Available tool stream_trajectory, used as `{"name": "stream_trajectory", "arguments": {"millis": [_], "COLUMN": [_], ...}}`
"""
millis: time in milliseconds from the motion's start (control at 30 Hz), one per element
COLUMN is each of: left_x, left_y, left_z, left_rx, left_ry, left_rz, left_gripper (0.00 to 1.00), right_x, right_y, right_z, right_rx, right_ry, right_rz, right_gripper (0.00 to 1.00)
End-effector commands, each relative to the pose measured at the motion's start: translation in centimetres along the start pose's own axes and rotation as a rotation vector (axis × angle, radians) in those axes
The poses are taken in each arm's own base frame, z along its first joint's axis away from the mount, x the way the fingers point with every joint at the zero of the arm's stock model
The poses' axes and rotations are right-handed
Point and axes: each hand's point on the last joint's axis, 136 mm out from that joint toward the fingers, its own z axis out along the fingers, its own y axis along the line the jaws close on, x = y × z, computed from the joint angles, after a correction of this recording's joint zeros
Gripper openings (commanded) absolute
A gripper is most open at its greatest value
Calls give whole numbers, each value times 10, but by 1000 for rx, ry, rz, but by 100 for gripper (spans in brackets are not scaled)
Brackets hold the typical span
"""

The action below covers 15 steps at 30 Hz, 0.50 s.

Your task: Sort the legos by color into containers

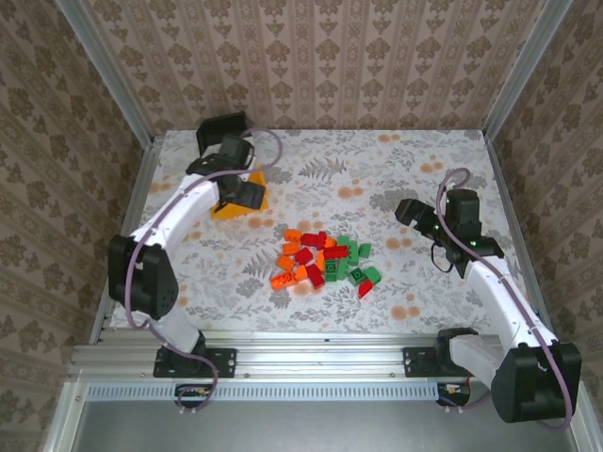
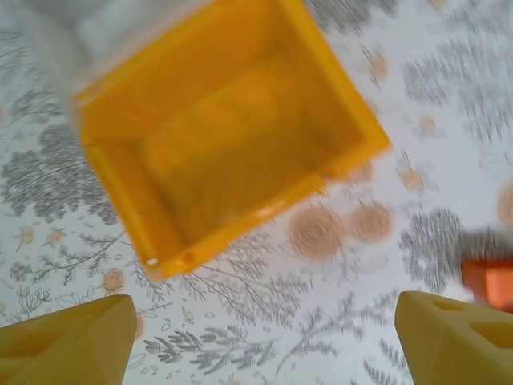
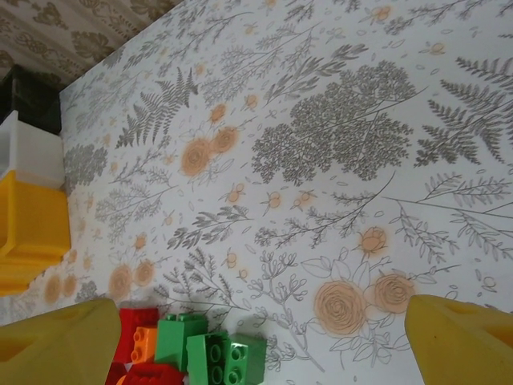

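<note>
The legos (image 1: 323,260) lie in a loose pile of orange, red and green bricks at the table's middle. The containers stand in a row at the far left: a black one (image 1: 223,130), a white one (image 3: 30,152) and a yellow one (image 1: 236,207). My left gripper (image 1: 247,195) hovers open over the near edge of the yellow bin (image 2: 232,128), which looks empty in the blurred left wrist view, with an orange brick (image 2: 490,282) at the right edge. My right gripper (image 1: 408,211) is open to the right of the pile, with green bricks (image 3: 212,349) and a red brick (image 3: 136,319) by its left finger (image 3: 60,341).
Patterned walls with metal corner posts (image 1: 104,71) enclose the flowered tablecloth (image 1: 405,160). In the right wrist view the black bin (image 3: 28,96), the white bin and the yellow bin (image 3: 30,228) line the left edge. A metal rail (image 1: 320,358) runs along the near edge.
</note>
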Motion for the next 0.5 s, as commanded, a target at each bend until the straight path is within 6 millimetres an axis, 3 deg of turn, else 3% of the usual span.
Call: {"name": "stream_trajectory", "arguments": {"millis": [0, 267, 467], "left_x": [29, 15, 3], "left_y": [-7, -18, -23], "left_z": [2, 37, 51], "left_rx": [33, 90, 123], "left_ry": [160, 181, 159], "left_rz": [200, 281, 279], "left_gripper": [86, 86, 85], "right_x": [10, 11, 11], "right_y": [5, 8, 7], "right_z": [3, 1, -4], "right_rx": [-30, -42, -33], "right_ry": [40, 49, 47], "right_rz": [12, 12, 0], "right_gripper": [93, 93, 93]}}
